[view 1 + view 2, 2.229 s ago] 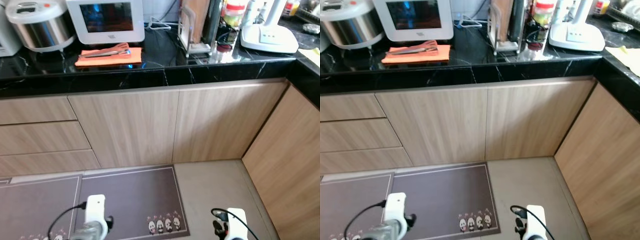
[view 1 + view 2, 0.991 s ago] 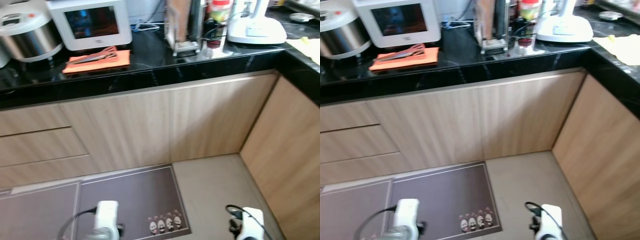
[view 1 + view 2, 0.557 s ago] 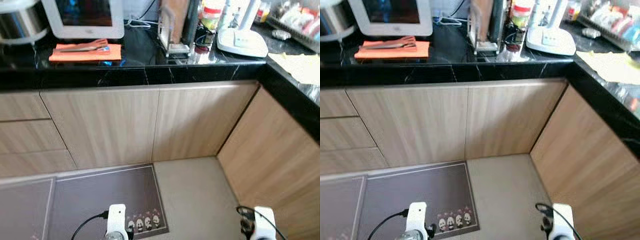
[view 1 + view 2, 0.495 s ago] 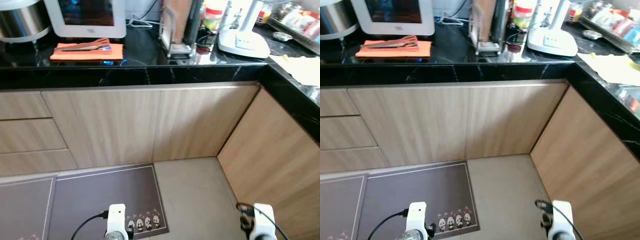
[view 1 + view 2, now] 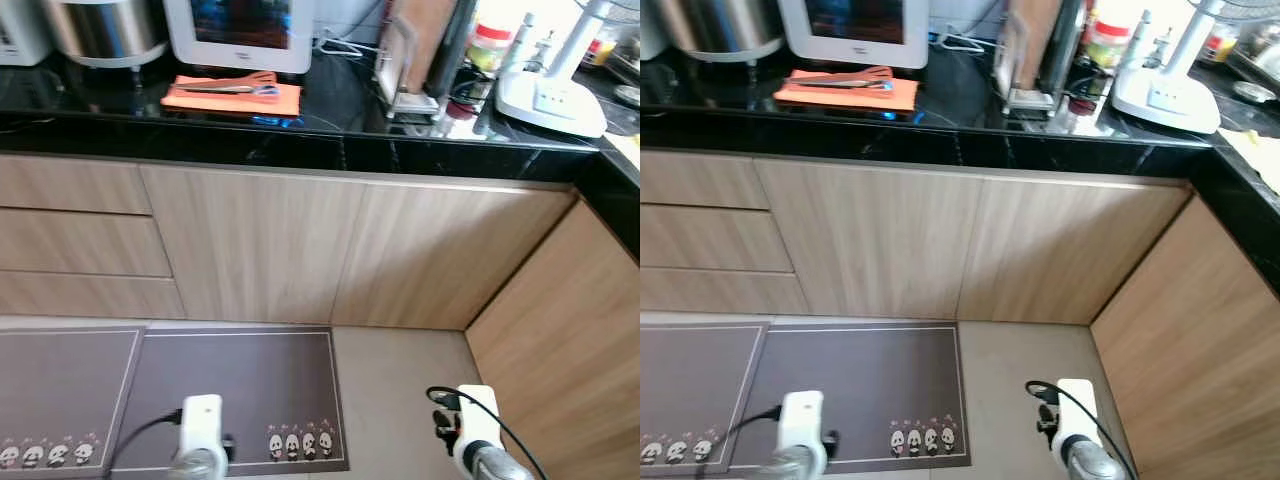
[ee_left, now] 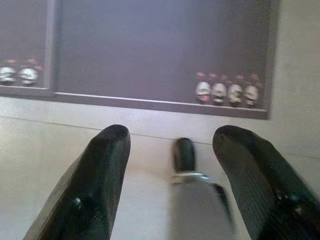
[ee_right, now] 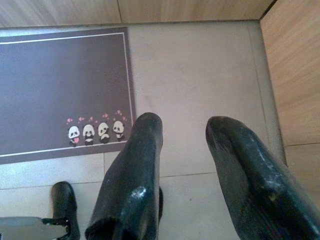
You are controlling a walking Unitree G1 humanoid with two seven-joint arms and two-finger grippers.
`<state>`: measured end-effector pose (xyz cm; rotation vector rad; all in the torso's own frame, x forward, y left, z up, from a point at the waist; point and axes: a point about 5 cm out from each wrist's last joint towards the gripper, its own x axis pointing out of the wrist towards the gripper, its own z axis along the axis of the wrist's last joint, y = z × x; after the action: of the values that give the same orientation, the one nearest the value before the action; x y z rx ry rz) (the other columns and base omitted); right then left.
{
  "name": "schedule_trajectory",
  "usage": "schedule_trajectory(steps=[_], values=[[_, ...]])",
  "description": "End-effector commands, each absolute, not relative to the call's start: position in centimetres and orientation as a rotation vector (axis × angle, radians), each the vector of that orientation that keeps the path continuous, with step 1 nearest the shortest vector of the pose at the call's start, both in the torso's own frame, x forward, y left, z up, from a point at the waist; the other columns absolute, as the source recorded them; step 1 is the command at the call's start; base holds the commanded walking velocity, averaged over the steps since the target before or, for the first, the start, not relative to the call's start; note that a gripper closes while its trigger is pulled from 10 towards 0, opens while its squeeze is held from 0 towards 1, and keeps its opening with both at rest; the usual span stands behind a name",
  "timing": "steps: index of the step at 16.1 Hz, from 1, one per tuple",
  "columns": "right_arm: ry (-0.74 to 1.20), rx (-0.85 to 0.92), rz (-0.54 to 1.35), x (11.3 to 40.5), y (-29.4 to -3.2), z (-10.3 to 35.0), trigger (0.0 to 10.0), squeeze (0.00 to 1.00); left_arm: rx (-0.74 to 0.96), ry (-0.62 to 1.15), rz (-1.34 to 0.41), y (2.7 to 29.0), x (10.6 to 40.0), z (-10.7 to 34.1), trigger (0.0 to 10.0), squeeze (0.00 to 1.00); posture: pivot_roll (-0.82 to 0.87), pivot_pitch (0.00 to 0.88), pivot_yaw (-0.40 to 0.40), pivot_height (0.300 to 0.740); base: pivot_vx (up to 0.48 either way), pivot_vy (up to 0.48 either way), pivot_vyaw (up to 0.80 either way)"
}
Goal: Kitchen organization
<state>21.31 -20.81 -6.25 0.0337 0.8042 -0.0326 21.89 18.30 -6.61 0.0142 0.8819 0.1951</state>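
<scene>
A black stone counter [image 5: 330, 150] runs across the back. On it lies an orange cloth [image 5: 235, 95] with metal tongs [image 5: 225, 87] on top. Behind the cloth stands a white appliance with a screen [image 5: 245, 30], and a steel rice cooker [image 5: 105, 28] is at the far left. Both arms hang low over the floor. My left gripper [image 6: 170, 135] is open above the tiles beside a grey panda mat [image 6: 150, 50]. My right gripper [image 7: 185, 125] is open too, with nothing between its fingers.
A rack with cutting boards [image 5: 415, 55], jars [image 5: 490, 45] and a white fan base [image 5: 550, 100] crowd the counter's right part. Wooden cabinets [image 5: 300, 250] and drawers [image 5: 70, 240] sit below. A second cabinet run [image 5: 560, 320] closes the corner at right. Beige floor tiles [image 5: 400, 390] lie before it.
The whole picture has shifted right, so the camera has turned left; the rice cooker is back in view. Both arms still hang with the grippers open.
</scene>
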Motion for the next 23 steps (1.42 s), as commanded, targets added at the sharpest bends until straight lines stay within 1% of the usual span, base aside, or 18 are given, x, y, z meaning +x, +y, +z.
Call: schedule_trajectory(steps=[1,2,6,8,10,14,18,23], values=[[0.823,0.035,-0.043,21.0,-20.9,-6.4,10.0,0.0,0.0,0.885,0.196,18.0,21.9,-6.7,10.0,0.0,0.02,0.0,-0.078,0.74,0.0,0.0,0.0],[0.821,0.055,-0.052,21.1,-20.2,-6.6,10.0,0.0,0.064,0.872,0.16,18.7,22.2,-6.4,10.0,0.0,0.02,0.0,-0.059,0.74,0.0,0.0,0.0],[0.833,0.092,-0.068,20.4,-18.9,-7.1,10.0,0.0,0.118,0.864,0.1,19.5,22.9,-5.8,10.0,0.0,-0.01,0.0,0.011,0.74,0.0,0.0,0.0],[0.836,0.105,-0.091,19.8,-19.2,-7.4,10.0,0.0,0.136,0.862,0.068,19.0,23.2,-5.7,10.0,0.0,-0.04,0.0,0.038,0.74,0.0,0.0,0.0],[0.845,0.108,-0.119,19.2,-19.8,-7.6,10.0,0.0,0.145,0.864,0.044,18.5,23.3,-5.8,10.0,0.0,-0.06,0.0,0.05,0.74,0.0,0.0,0.0],[0.855,0.1,-0.134,18.4,-20.7,-7.8,10.0,0.0,0.136,0.874,0.039,18.0,22.7,-6.2,10.0,0.0,-0.06,0.0,0.029,0.74,0.0,0.0,0.0],[0.857,0.092,-0.112,18.6,-20.2,-7.8,10.0,0.0,0.128,0.889,0.051,18.0,22.1,-6.5,10.0,0.0,-0.04,0.0,0.002,0.74,0.0,0.27,0.0],[0.858,0.099,-0.089,18.8,-19.4,-7.9,10.0,0.0,0.133,0.901,0.05,18.3,21.6,-6.8,10.0,0.0,-0.03,0.0,0.009,0.74,0.0,0.403,0.0]])
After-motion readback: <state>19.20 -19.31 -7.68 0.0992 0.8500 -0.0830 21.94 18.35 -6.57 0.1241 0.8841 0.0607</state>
